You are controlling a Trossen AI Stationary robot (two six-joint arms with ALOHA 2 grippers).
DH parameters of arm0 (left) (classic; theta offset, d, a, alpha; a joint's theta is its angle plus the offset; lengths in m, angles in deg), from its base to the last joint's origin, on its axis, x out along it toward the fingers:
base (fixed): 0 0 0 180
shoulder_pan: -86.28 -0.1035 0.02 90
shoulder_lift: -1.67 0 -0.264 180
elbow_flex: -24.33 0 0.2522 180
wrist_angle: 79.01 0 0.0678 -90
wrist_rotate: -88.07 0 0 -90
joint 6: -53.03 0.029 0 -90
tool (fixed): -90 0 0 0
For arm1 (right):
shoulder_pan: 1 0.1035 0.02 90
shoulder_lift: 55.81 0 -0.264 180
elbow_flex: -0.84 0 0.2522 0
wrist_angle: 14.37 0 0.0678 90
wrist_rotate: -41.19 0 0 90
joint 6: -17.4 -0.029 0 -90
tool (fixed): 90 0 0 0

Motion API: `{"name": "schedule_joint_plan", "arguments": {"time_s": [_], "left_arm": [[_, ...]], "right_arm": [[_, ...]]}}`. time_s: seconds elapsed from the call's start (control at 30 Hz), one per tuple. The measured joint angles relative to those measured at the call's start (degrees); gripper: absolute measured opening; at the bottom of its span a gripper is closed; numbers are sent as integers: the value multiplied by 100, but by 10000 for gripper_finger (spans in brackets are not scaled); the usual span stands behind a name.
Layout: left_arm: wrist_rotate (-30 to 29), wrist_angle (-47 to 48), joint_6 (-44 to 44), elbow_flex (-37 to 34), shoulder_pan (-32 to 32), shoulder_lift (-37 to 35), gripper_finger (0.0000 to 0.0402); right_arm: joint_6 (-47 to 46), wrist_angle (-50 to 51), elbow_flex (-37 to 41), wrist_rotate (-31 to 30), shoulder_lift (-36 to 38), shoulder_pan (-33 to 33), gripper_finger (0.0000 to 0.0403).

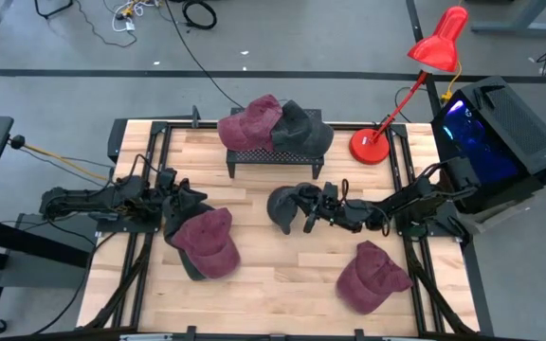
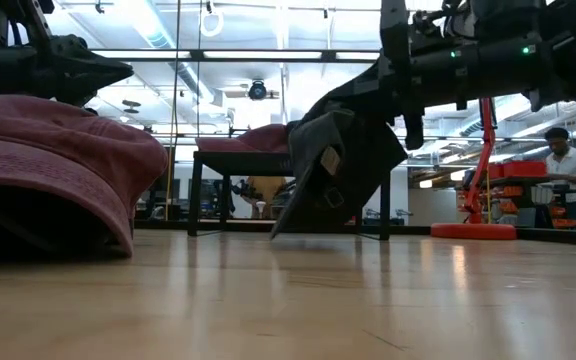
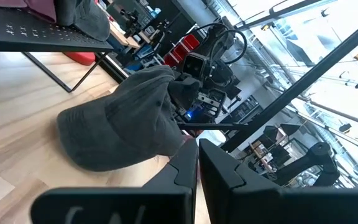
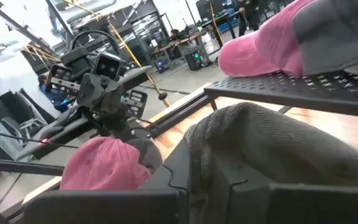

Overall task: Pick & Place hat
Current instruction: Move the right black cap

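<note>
the grey hat (image 1: pixel 285 207), pinched in my right gripper (image 1: pixel 309 214), hangs just in front of the rack (image 1: pixel 275 157), while my left gripper (image 1: pixel 172 210) hovers empty near the maroon hat (image 1: pixel 207 242).

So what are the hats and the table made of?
The maroon hat and grey hat look like soft cloth, probably cotton: they crease and sag, with a matte, slightly fuzzy surface. The table looks like pale wood planks: visible grain, board seams and a light sheen.
</note>
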Motion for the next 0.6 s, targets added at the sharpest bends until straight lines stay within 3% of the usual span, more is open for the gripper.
{"name": "schedule_joint_plan", "arguments": {"time_s": [0.27, 0.47, 0.6], "left_arm": [[0, -5, -15, -1, 0, 0, 21], [0, -5, -8, -1, 0, 0, 21], [0, -5, -24, 0, 0, 0, 21]], "right_arm": [[-546, 730, -357, 257, -76, 2, 58], [-649, 818, -384, 250, -76, 2, 139], [-1010, 927, -384, 604, -76, -3, 202]]}}
